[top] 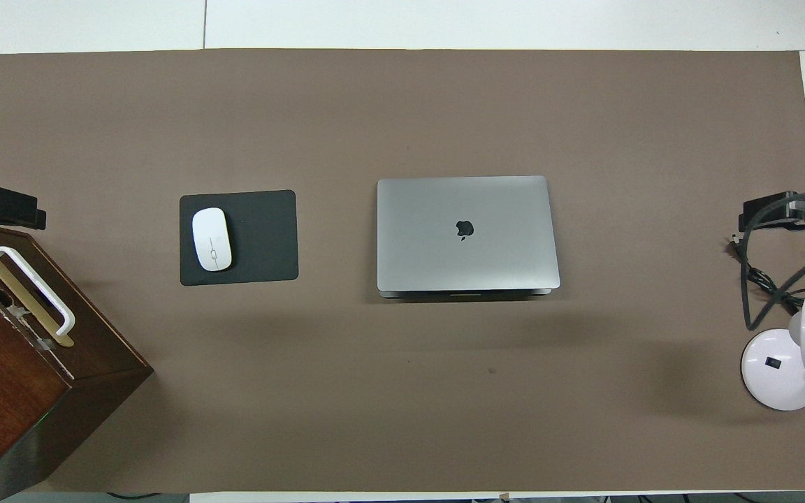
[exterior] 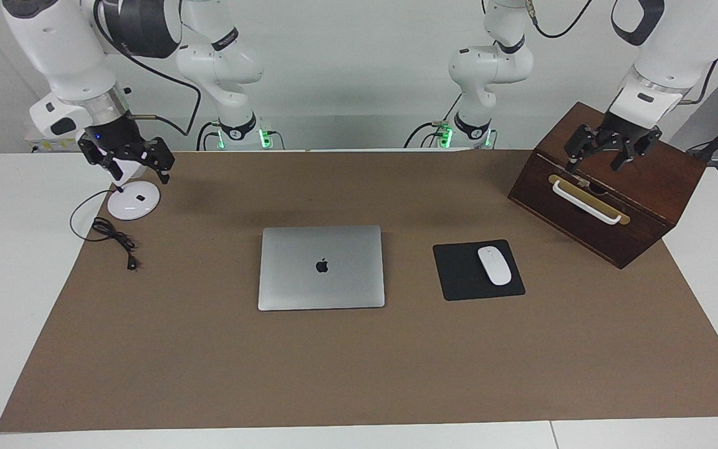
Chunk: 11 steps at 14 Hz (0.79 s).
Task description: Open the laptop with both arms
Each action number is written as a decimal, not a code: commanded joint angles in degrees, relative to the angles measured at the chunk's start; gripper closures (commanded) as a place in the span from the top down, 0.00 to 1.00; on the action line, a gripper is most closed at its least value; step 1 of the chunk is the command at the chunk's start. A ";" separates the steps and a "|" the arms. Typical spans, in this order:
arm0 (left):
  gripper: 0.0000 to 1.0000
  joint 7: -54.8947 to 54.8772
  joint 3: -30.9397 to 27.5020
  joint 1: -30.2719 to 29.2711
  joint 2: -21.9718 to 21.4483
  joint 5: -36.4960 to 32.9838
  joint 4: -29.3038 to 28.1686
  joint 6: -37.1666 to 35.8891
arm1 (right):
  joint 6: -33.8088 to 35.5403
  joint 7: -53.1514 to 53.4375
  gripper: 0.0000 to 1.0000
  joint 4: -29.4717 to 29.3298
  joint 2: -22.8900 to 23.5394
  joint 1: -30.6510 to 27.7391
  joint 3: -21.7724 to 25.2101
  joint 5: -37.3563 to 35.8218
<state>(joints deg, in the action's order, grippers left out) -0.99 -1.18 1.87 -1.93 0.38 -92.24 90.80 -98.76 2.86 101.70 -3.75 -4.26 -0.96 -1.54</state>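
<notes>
Both arms are raised at the table's robot-side corners: the left gripper (exterior: 602, 154), fingers spread, hangs over the wooden box (exterior: 608, 187), and the right gripper (exterior: 138, 163), fingers spread, hangs over the white desk lamp (exterior: 133, 201). One closed laptop (exterior: 321, 267) lies flat mid-mat, its lid showing a dark apple logo (exterior: 322, 266). Beside it, toward the left arm's end, one white mouse (exterior: 494, 265) rests on one black mouse pad (exterior: 459, 274).
</notes>
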 commanded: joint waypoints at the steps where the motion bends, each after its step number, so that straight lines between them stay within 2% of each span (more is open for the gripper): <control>1: 0.20 4.15 0.21 -0.03 -1.14 -0.29 -1.45 1.13 | -2.74 -1.45 0.95 -0.19 1.90 0.92 1.05 -0.93; 2: 0.00 4.50 0.21 -0.03 -1.40 -0.29 -2.06 1.74 | -3.45 -1.45 0.95 -0.28 2.78 0.92 1.05 -0.66; 4: 0.00 4.94 0.12 0.06 -1.32 -0.29 -2.59 5.25 | -5.64 -1.45 0.87 -0.37 4.01 1.35 1.49 -0.14; 8: 0.00 5.48 0.30 -0.20 -1.32 -0.29 -2.68 6.41 | -7.58 -0.84 0.77 0.25 4.63 2.15 2.11 1.18; 9: 0.00 5.21 0.39 -0.20 -1.32 -0.29 -2.77 6.67 | -8.37 -0.23 0.77 0.51 5.15 2.24 2.11 1.79; 11: 0.00 5.12 0.47 0.06 -2.45 0.58 -5.74 9.90 | -13.80 1.09 0.78 3.22 5.95 3.37 2.98 7.92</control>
<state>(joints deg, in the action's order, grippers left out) 3.95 -0.97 1.89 -2.01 0.48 -93.57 96.97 -108.05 3.02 102.41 1.46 -2.28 0.63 2.07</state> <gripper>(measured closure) 0.991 0.220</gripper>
